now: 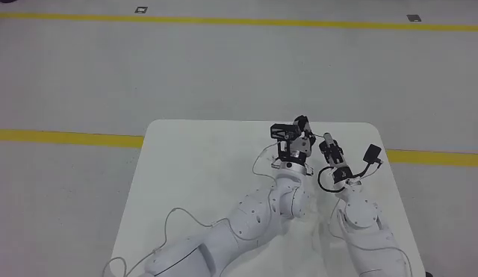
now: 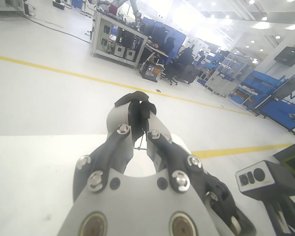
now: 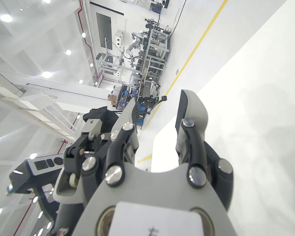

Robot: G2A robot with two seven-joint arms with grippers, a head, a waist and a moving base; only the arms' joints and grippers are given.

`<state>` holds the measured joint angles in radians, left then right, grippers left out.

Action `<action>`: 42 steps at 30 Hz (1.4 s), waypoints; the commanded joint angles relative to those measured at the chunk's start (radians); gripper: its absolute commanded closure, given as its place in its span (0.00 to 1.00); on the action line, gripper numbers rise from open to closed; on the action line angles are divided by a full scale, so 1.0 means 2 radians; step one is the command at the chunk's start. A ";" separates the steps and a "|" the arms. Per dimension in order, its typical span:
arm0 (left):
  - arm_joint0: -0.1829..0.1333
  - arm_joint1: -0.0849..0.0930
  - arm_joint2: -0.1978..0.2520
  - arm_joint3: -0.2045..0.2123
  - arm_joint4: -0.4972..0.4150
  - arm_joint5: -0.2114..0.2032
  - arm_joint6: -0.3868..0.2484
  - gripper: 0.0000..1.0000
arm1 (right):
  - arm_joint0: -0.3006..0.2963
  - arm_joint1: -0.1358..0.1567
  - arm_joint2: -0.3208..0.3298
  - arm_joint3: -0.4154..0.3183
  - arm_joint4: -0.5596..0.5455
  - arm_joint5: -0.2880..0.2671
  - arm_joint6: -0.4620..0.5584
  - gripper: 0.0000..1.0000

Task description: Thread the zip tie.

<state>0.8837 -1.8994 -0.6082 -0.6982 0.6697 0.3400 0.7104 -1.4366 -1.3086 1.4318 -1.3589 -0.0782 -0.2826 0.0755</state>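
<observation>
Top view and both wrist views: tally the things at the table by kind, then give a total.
Zip tie: 1
Grippers: 2, the left gripper with jaws shut on the zip tie, the right gripper with jaws open
Table: 1
Total: 4

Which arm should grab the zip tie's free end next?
Probably the right: the right gripper is open and faces the free end of the zip tie, while the left gripper is shut on it.
</observation>
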 commanded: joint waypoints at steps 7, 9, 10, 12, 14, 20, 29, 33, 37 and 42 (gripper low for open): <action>0.005 0.005 -0.043 -0.034 -0.060 -0.032 -0.004 1.00 | -0.005 0.000 0.000 -0.004 -0.022 -0.008 -0.020 0.64; 0.007 0.008 -0.064 -0.048 -0.102 -0.064 -0.016 1.00 | -0.013 -0.002 -0.009 -0.012 -0.061 -0.016 -0.055 0.62; 0.008 0.009 -0.071 -0.053 -0.109 -0.073 -0.018 1.00 | -0.016 -0.002 -0.012 -0.014 -0.067 -0.018 -0.062 0.62; 0.012 0.010 -0.081 -0.067 -0.125 -0.091 -0.028 1.00 | -0.017 -0.003 -0.014 -0.015 -0.078 -0.016 -0.076 0.63; 0.019 0.013 -0.091 -0.082 -0.142 -0.108 -0.051 1.00 | -0.017 -0.005 -0.018 -0.015 -0.081 -0.013 -0.085 0.64; 0.030 0.018 -0.108 -0.105 -0.166 -0.118 -0.101 1.00 | -0.018 -0.006 -0.018 -0.015 -0.087 -0.020 -0.092 0.65; 0.030 0.018 -0.108 -0.105 -0.166 -0.118 -0.101 1.00 | -0.012 -0.010 -0.034 -0.012 -0.115 -0.004 -0.117 0.67; 0.038 0.019 -0.115 -0.121 -0.180 -0.116 -0.116 1.00 | -0.003 -0.013 -0.041 -0.006 -0.119 0.004 -0.116 0.67; 0.037 0.019 -0.117 -0.126 -0.186 -0.109 -0.123 1.00 | 0.002 -0.015 -0.046 -0.002 -0.121 0.010 -0.119 0.68; 0.034 0.018 -0.117 -0.121 -0.192 -0.106 -0.125 1.00 | 0.002 -0.017 -0.050 -0.003 -0.127 0.015 -0.126 0.68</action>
<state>0.9539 -1.8633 -0.8422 -0.9420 0.2883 0.1263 0.4612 -1.4317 -1.3419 1.3321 -1.3652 -0.3303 -0.2545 -0.1747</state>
